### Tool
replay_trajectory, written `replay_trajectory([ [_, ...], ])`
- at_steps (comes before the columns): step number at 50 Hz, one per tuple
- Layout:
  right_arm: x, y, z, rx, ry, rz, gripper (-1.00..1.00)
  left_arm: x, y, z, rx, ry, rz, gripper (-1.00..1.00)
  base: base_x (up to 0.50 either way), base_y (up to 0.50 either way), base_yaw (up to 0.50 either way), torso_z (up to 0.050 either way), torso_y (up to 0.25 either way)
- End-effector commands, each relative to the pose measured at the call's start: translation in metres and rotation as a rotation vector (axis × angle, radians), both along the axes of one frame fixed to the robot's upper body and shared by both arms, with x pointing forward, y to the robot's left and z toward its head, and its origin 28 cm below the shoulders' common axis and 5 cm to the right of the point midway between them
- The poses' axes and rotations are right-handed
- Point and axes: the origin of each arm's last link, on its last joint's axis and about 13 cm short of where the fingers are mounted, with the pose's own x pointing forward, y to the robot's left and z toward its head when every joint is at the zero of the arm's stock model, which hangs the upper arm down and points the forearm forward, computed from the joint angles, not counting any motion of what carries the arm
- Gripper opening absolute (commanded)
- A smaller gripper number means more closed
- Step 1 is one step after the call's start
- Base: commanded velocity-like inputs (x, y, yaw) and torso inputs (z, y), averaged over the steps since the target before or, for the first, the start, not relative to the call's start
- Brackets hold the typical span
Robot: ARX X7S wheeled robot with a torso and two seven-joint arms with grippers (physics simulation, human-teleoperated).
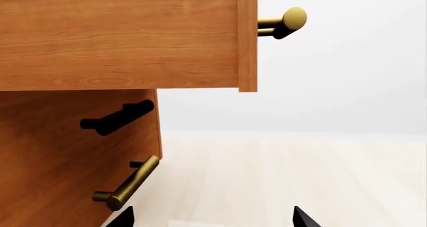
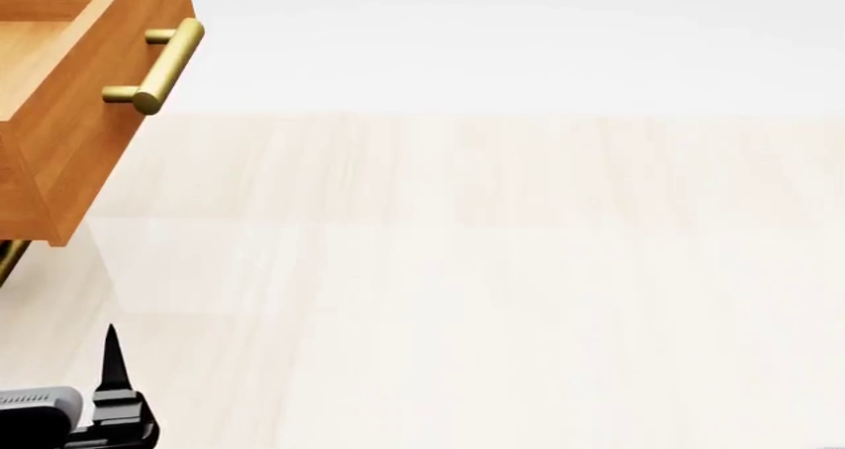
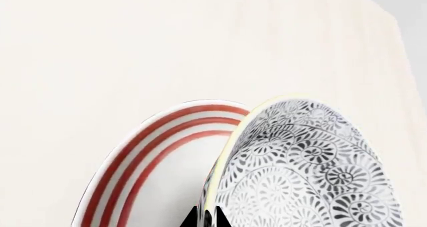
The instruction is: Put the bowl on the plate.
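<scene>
In the right wrist view, the bowl [image 3: 307, 172], white with a fine grey floral pattern, fills the near side. My right gripper [image 3: 205, 220] is shut on its rim, with one dark fingertip on each side. Just left of the bowl lies the plate [image 3: 167, 177], white with red rings, partly covered by the bowl. I cannot tell whether the two touch. Neither shows in the head view. My left gripper [image 1: 213, 219] is open and holds nothing. One of its fingers [image 2: 114, 365] shows at the head view's lower left.
A wooden drawer [image 1: 120, 37] stands pulled out beside my left gripper, with a brass bar handle [image 1: 283, 21]. Below it the cabinet front [image 1: 60, 157] carries another brass handle [image 1: 127, 184]. The head view shows the same drawer [image 2: 66, 113] at upper left over a pale wood surface [image 2: 502, 271].
</scene>
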Motion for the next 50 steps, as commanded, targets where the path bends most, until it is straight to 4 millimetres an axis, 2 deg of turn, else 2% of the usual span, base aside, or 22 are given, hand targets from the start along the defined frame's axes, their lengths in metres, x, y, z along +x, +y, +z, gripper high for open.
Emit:
replay_trajectory([
  [1, 0.002, -0.005, -0.001, 0.006, -0.058, -0.024, -1.00, 0.000, -0.001, 0.000, 0.002, -0.001, -0.003, 1.00, 0.00, 0.00, 0.00, 0.000, 0.000],
  [42, 0.004, -0.007, -0.013, 0.063, -0.059, -0.038, -1.00, -0.001, -0.001, 0.002, 0.004, -0.004, -0.002, 1.00, 0.00, 0.00, 0.00, 0.000, 0.000],
  [43, 0.004, -0.007, -0.013, 0.063, -0.059, -0.039, 1.00, -0.001, -0.001, 0.002, 0.004, -0.005, -0.002, 1.00, 0.00, 0.00, 0.00, 0.000, 0.000],
  [50, 0.006, -0.007, -0.013, 0.064, -0.061, -0.041, 1.00, -0.001, -0.001, 0.003, 0.006, -0.006, -0.002, 1.00, 0.00, 0.00, 0.00, 0.000, 0.000],
])
